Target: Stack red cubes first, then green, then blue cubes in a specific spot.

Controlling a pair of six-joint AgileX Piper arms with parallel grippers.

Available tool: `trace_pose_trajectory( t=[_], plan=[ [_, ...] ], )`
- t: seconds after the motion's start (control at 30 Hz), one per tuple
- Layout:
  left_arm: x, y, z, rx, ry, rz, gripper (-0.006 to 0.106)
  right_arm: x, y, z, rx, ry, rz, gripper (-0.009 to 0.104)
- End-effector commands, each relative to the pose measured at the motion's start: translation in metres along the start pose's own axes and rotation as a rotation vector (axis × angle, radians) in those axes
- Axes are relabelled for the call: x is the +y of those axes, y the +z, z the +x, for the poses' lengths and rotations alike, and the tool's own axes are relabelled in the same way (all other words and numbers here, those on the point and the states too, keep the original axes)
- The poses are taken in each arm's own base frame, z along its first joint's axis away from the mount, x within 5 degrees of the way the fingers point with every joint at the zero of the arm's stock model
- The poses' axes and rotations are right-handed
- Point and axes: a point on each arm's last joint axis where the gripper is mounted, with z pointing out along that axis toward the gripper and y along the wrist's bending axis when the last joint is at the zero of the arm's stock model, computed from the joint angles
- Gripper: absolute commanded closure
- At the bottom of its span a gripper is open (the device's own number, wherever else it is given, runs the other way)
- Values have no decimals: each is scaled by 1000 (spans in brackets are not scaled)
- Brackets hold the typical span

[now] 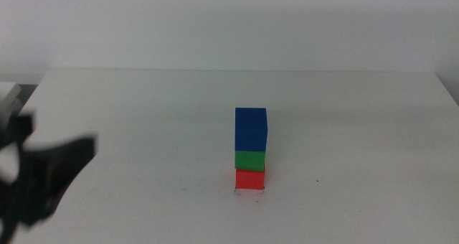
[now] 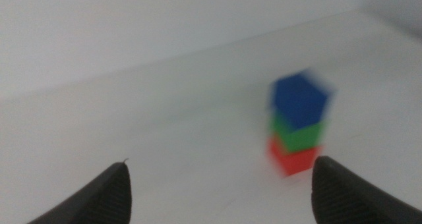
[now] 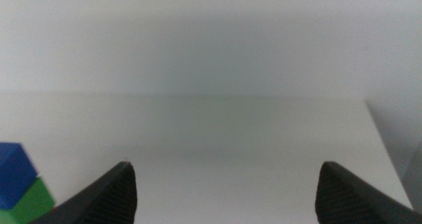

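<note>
Blue cube (image 1: pixel 251 129) tops green (image 1: pixel 250 160), red (image 1: pixel 249 179) — left pincer (image 1: pixel 54 176) apart, empty.

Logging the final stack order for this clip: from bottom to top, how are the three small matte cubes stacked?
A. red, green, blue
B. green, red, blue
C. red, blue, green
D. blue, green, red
A: the small matte red cube sits on the table, the green cube on it, the blue cube on top.

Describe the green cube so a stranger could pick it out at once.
On the white table, a single three-cube tower stands right of centre. The green cube is its middle layer, resting on the red cube and carrying the blue cube. It alone has a cube both above and below.
</note>
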Motion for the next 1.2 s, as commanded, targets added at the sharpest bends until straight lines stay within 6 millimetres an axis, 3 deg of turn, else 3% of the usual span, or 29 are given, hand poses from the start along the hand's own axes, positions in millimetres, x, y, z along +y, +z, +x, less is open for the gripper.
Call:
trace_pose_trajectory(
  t=[0.0,0.2,0.4,0.5,1.17],
  plan=[
    [9,-5,36,-43,-39,-65,8,-4,-3,22,-107,0,31,16],
    [21,-13,106,-135,-139,-242,8,-13,-19,83,-134,21,118,16],
    [27,-10,141,-308,-168,-365,8,-14,-26,125,-195,-15,147,16],
    [31,0,157,-299,-194,-401,8,-13,-29,129,-189,-17,143,16],
    [32,-1,154,-350,-179,-422,8,-14,-29,129,-190,-31,148,16]
  ],
)
